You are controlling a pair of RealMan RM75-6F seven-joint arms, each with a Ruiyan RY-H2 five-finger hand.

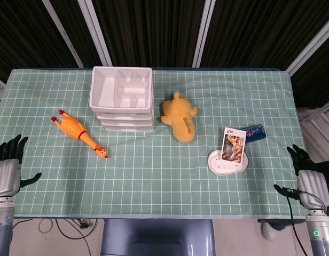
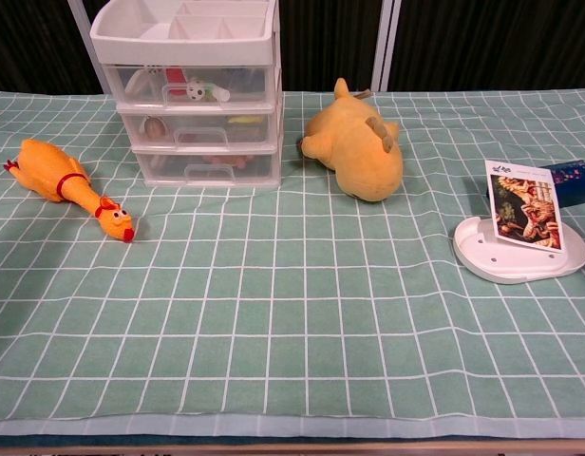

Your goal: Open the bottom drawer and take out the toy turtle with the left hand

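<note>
A white three-drawer organiser (image 1: 122, 97) (image 2: 193, 90) stands at the back left of the table, all drawers pushed in. Its bottom drawer (image 2: 207, 167) is clear plastic; something reddish shows dimly inside, and I cannot make out the toy turtle. My left hand (image 1: 6, 170) hangs at the table's front left corner, fingers spread, holding nothing. At the front right edge my right hand (image 1: 307, 178) is likewise open and empty. Both are far from the organiser and absent from the chest view.
A rubber chicken (image 1: 79, 133) (image 2: 69, 188) lies left of the organiser. A yellow plush animal (image 1: 179, 117) (image 2: 356, 152) lies to its right. Further right stand a white oval base with a picture card (image 1: 229, 156) (image 2: 520, 237) and a blue box (image 1: 255, 132).
</note>
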